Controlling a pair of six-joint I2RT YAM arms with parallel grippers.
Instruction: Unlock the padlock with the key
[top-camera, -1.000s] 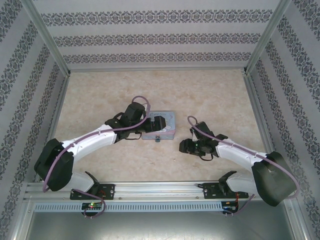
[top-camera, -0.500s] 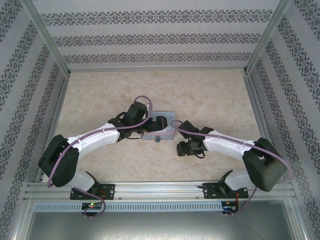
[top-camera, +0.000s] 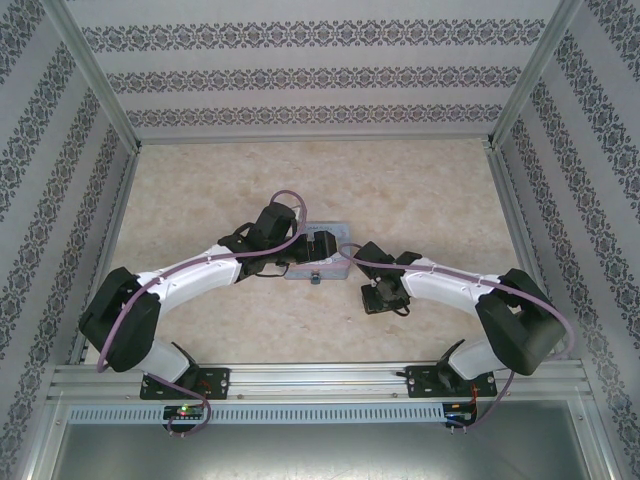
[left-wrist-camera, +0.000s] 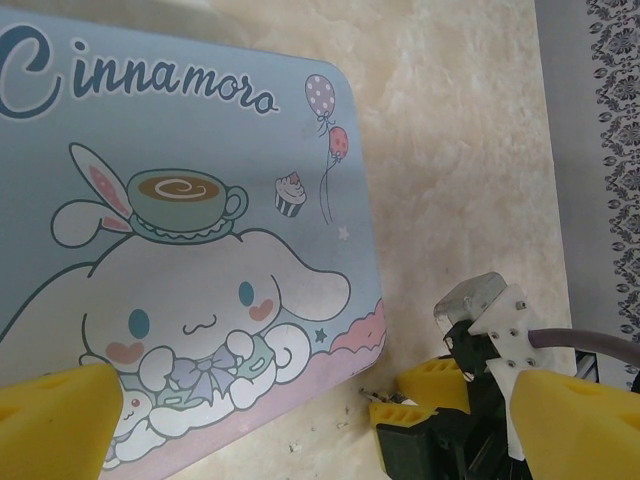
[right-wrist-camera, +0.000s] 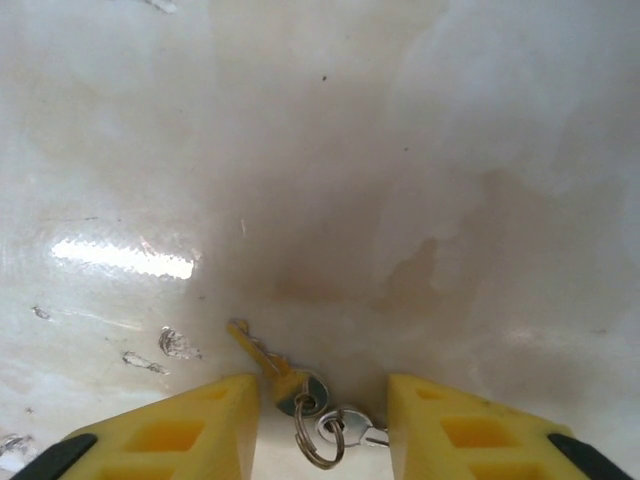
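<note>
We are just beginning: right tool (right-wrist-camera: 325, 388) is straddling the key (right-wrist-camera: 268, 362), jaws apart, ungripped; left tool (left-wrist-camera: 315, 420) is gaping; padlock (top-camera: 314, 277) is waiting.

Top view: padlock (top-camera: 314, 277) is a speck at the tin's (top-camera: 335, 268) near edge, shackle state unreadable; left gripper (top-camera: 312, 246) covers part of the lid. Left wrist view: tin cut off at bottom and left edges, lettering truncated, yellow fingertips (left-wrist-camera: 55, 420) clipped at the bottom. Right wrist view: right gripper (right-wrist-camera: 322, 405) fingers clipped at the bottom, key (right-wrist-camera: 262, 358) blurred, silvery piece (right-wrist-camera: 352, 428) on its ring (right-wrist-camera: 315, 447) too soft to identify
</note>
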